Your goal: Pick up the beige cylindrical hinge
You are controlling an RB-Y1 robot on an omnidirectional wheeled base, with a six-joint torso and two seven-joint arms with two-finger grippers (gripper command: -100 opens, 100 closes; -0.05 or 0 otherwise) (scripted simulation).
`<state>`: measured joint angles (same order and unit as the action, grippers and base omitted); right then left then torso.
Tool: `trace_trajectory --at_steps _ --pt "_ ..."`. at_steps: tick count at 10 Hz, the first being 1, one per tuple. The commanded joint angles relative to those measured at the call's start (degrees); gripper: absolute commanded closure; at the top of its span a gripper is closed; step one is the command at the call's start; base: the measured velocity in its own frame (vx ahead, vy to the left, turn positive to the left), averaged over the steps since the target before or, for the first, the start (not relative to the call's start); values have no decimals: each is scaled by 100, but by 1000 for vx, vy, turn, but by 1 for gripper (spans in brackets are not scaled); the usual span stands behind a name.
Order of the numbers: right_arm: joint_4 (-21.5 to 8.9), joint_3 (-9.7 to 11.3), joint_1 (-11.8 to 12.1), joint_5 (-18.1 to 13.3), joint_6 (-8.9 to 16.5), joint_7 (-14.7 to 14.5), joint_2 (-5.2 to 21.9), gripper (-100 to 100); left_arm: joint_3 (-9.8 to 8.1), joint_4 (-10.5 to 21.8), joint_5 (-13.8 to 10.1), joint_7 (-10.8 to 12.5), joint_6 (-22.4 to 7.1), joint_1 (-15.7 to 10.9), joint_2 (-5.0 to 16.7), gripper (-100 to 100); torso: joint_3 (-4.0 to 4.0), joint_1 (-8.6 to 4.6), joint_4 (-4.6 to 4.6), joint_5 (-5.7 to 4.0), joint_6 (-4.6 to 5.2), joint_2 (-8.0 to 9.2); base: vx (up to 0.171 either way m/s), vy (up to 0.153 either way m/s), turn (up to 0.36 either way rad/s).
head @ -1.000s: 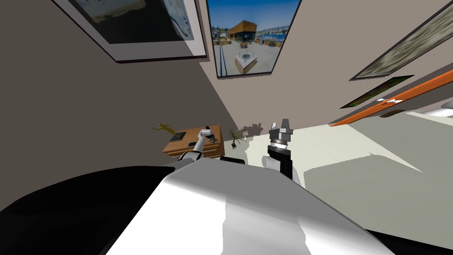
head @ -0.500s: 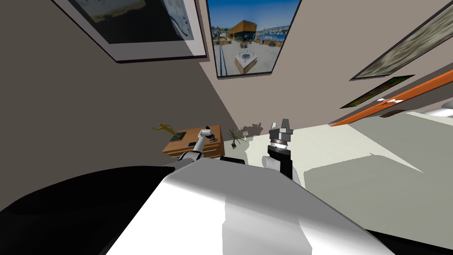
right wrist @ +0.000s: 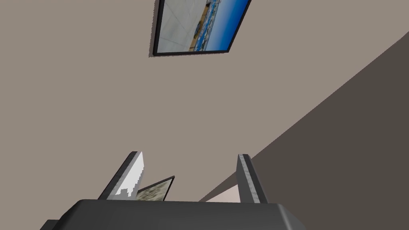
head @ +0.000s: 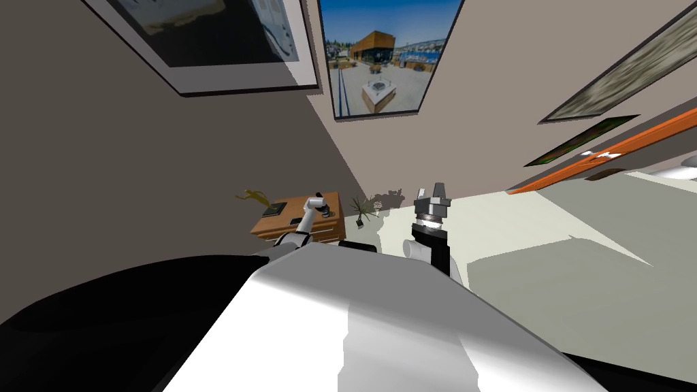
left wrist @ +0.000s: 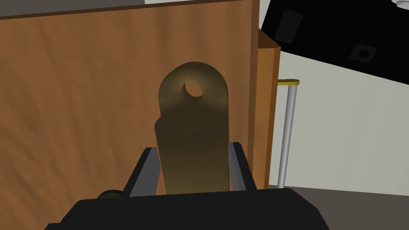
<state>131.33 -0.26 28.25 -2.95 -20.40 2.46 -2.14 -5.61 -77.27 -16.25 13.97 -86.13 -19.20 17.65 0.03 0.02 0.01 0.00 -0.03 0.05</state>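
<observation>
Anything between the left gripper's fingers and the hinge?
Nothing: in the left wrist view both fingers of the left gripper press the sides of the hinge.

Hinge (left wrist: 193, 135): dull olive-beige, shading to dark brown lower down, plain, no pattern. Left gripper (left wrist: 192, 147): grey fingers (left wrist: 141, 171), black body. Cabinet (left wrist: 80, 100): warm brown with streaky wood grain, its side panel more orange. Rod (left wrist: 285, 135): light grey, with a yellow cap (left wrist: 289, 82). Floor (left wrist: 351, 131): off-white. Right gripper (right wrist: 189, 153): light grey, one blade lit white, dark grey body. Wall (head: 136, 170): taupe.
</observation>
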Motion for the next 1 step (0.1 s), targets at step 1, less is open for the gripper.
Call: trace_trajectory --at_steps 1 --pt "0 0 0 0 0 0 0 0 0 0 0 0 0 0 0 0 0 0 0 0 0 0 0 0 0"
